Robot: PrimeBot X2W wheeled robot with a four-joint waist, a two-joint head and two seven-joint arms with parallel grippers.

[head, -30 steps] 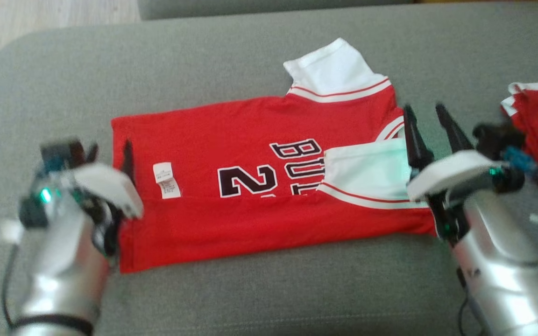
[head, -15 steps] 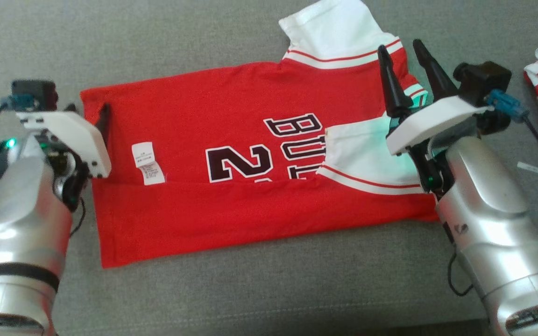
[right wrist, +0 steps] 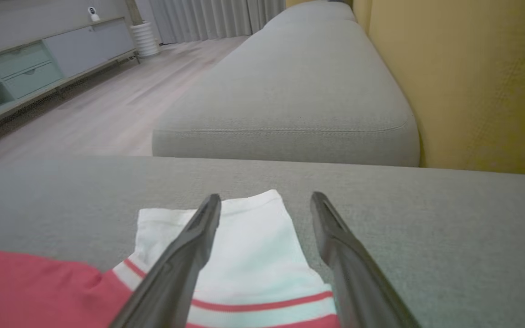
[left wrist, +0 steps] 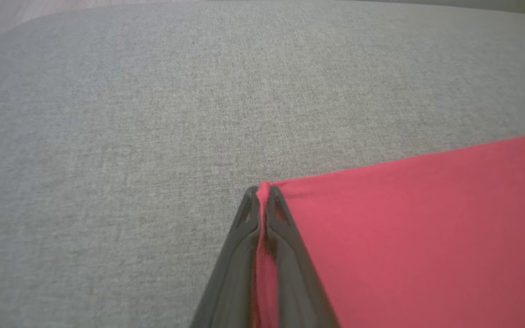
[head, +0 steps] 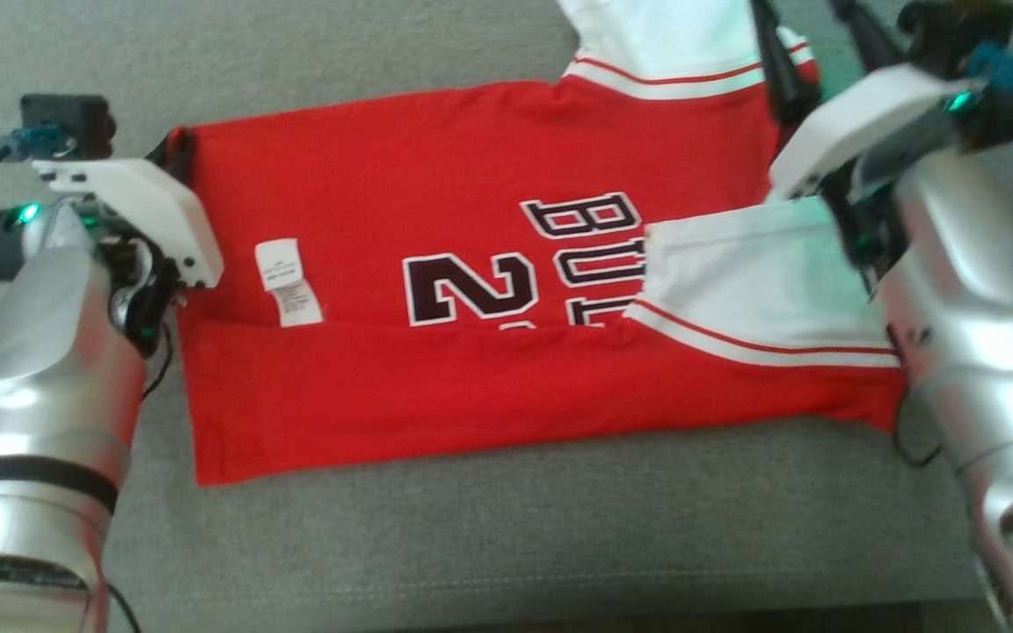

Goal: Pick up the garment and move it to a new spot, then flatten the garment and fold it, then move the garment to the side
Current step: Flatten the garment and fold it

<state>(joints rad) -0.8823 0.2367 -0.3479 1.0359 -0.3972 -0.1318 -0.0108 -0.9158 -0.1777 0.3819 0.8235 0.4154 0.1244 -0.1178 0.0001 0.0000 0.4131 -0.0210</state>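
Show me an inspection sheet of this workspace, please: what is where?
Surface: grey sofa cushion.
Job's things: red jersey, spread out, near edge folded over.
Clutter: nothing seen.
Claws: left claw shut on the jersey's corner; right claw open over a white sleeve.
Cables: dark cable beside the left arm.
Surroundings: second cushion, yellow wall, wood floor, low cabinet.
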